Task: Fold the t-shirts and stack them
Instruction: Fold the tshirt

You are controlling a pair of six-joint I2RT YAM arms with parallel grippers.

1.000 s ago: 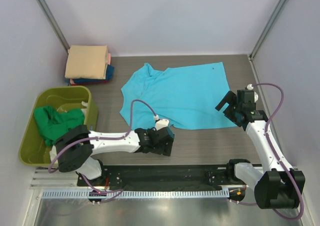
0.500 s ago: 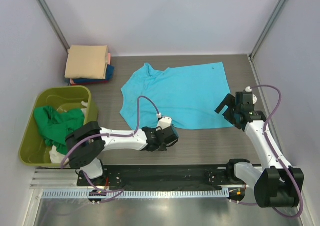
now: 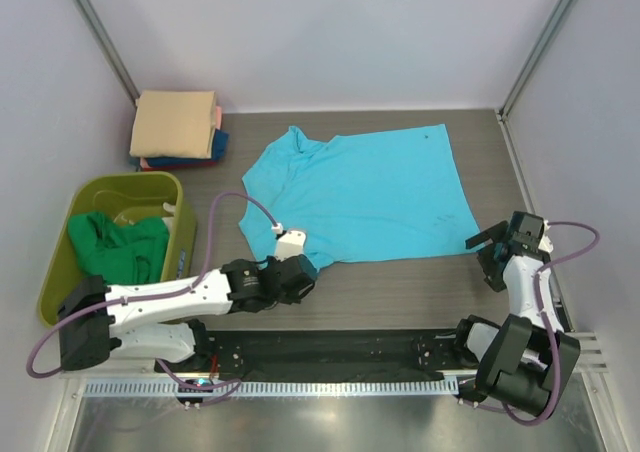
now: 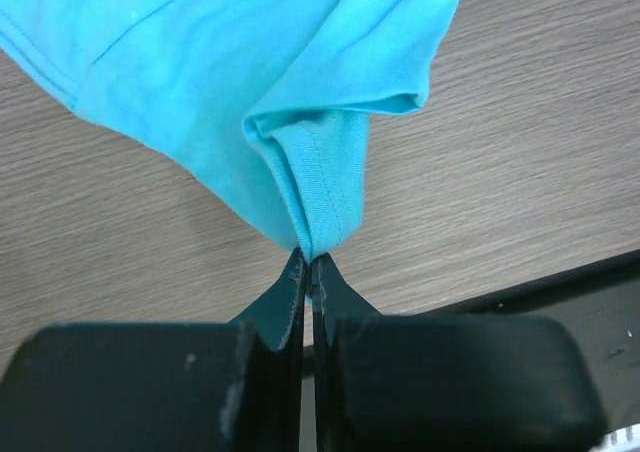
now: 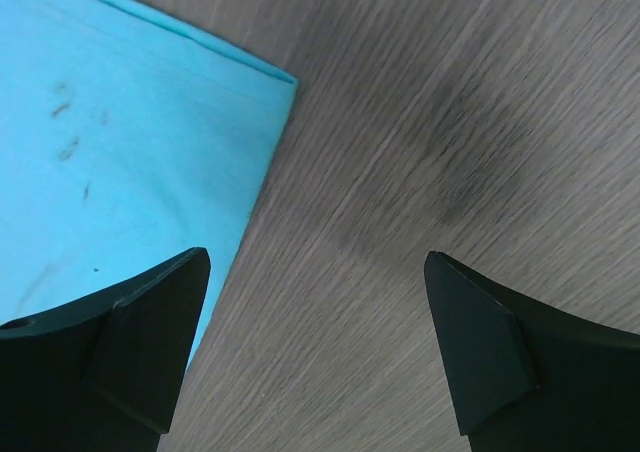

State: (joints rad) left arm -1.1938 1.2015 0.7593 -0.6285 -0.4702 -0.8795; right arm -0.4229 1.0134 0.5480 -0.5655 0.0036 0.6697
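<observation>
Looking down from the top external view, the turquoise t-shirt point(image 3: 360, 187) lies spread nearly flat in the middle of the grey wood-grain counter point(image 3: 400, 292), with its collar toward the far left. The left tool point(image 3: 308, 272) sits at the shirt's near-left edge, clenched on a pinch of that cloth. The right tool point(image 3: 488, 260) is just beside the shirt's near-right corner and apart from it, jaws spread. In the far-left corner is a stack of folded t-shirts point(image 3: 178, 132), tan on top with pink and dark blue edges showing beneath. An olive-yellow plastic bin point(image 3: 55, 287) at the left holds a crumpled green t-shirt point(image 3: 115, 247).

From the left wrist, the two black fingers point(image 4: 285, 302) meet tip to tip, grasping a folded ridge of the turquoise knit. A stitched hem seam runs down the ridge into the grip. Above the tips the cloth bunches in soft folds and fans out over the pale wood-grain laminate.

From the right wrist, the black wedge-shaped fingers point(image 5: 140, 342) stand wide apart, released, with only bare counter between them. The shirt's square corner lies ahead and to the left of the gap. The finger at the left of the view overlaps the cloth's edge, but whether it touches cannot be told. A few small dark flecks mark the smooth cloth near that corner.
</observation>
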